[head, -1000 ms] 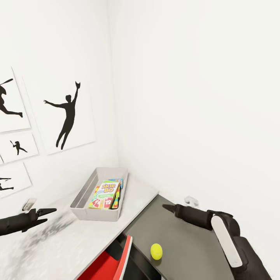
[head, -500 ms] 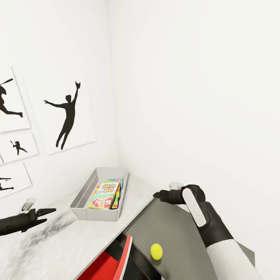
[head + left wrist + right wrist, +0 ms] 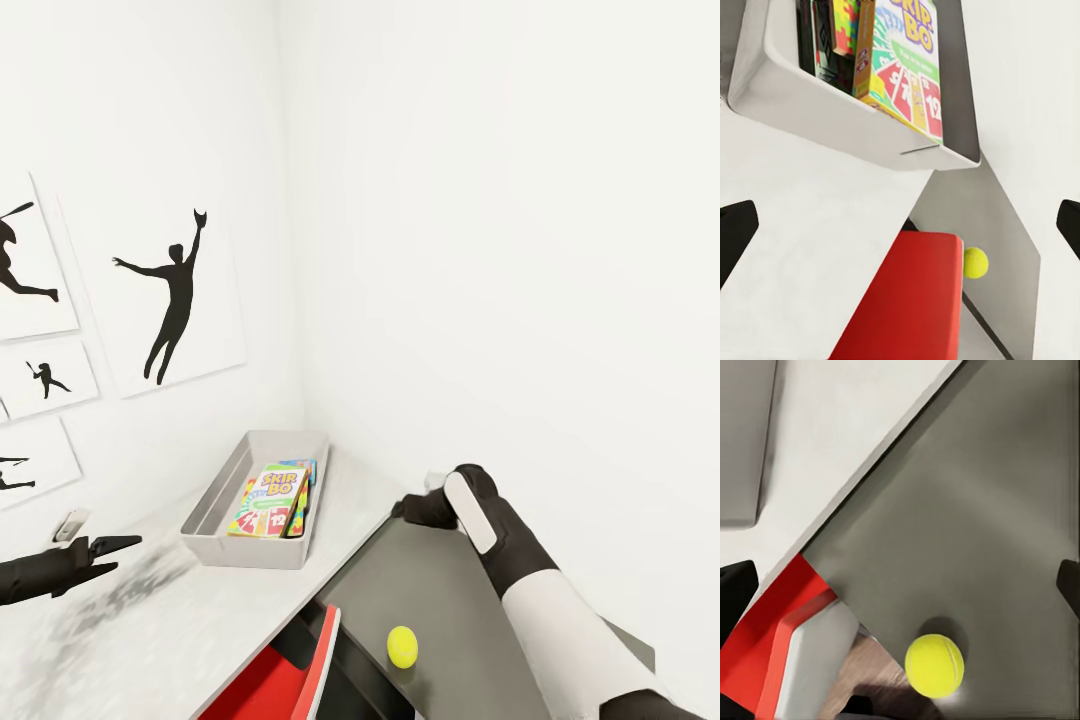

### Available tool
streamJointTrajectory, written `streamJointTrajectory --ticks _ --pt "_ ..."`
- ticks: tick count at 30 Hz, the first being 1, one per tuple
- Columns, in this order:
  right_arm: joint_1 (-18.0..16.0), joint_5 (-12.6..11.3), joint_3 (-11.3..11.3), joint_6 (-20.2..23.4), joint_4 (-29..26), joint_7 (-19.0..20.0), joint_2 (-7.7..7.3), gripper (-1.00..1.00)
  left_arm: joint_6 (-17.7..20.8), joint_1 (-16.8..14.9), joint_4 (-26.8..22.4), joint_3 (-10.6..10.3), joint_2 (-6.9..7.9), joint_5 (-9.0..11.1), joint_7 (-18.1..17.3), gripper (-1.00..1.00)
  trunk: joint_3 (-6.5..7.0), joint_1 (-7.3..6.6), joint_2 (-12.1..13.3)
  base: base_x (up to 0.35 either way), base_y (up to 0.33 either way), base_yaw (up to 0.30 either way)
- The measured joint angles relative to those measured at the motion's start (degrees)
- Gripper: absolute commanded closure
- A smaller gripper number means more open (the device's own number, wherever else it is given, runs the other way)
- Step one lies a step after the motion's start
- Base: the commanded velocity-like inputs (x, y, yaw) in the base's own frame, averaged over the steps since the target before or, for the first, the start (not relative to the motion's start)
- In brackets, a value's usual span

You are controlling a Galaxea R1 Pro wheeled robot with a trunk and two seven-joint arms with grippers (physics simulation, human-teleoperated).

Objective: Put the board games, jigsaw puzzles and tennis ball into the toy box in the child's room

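The light grey toy box (image 3: 212,508) stands on the white table (image 3: 150,620) near the room's corner. Inside it lies the Skip-Bo board game (image 3: 270,498), with a jigsaw puzzle (image 3: 844,22) upright behind it. The tennis ball (image 3: 402,646) rests on the lower dark grey cabinet (image 3: 460,590), close to its near edge. My left gripper (image 3: 125,552) hovers open over the table, left of the toy box. My right gripper (image 3: 403,508) is open above the cabinet's far end, with the tennis ball (image 3: 934,665) below and ahead of it. The bed is out of view.
A red chair (image 3: 290,675) is tucked under the table beside the cabinet. White walls meet in the corner just behind the toy box, and silhouette posters (image 3: 170,300) hang on the left wall. A strip of wooden floor (image 3: 881,686) shows between chair and cabinet.
My right arm has swung left and up, carrying its gripper from over the cabinet's right side to near the table's edge. The left gripper has barely moved.
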Motion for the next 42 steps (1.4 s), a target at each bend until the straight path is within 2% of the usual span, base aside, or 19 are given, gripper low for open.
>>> streamJointTrajectory --ticks 6,15,22,28,42 --pt "-0.1 0.0 0.5 0.0 0.7 -2.3 0.06 -1.0 0.0 0.0 0.0 0.0 0.04 0.0 0.0 -1.0 0.0 0.0 0.0 0.0 0.0 0.0" --pt "-0.1 -0.1 2.6 0.0 2.6 -5.4 0.24 -1.0 0.0 0.0 0.0 0.0 0.08 0.0 0.0 -1.0 0.0 0.0 0.0 0.0 0.0 0.0" --pt "-0.1 0.0 6.1 0.0 7.7 -7.6 2.41 -1.0 0.0 0.0 0.0 0.0 0.08 0.0 0.0 -1.0 0.0 0.0 0.0 0.0 0.0 0.0" --pt "-0.1 0.1 8.2 0.0 11.2 -9.1 3.21 -1.0 0.0 0.0 0.1 0.0 0.06 0.0 0.0 -1.0 0.0 0.0 0.0 0.0 0.0 0.0" --pt "0.0 0.0 9.0 0.0 12.2 -9.6 3.49 -1.0 0.0 0.0 0.0 0.0 0.19 0.0 -0.1 -1.0 0.0 0.0 0.0 0.0 0.0 0.0"
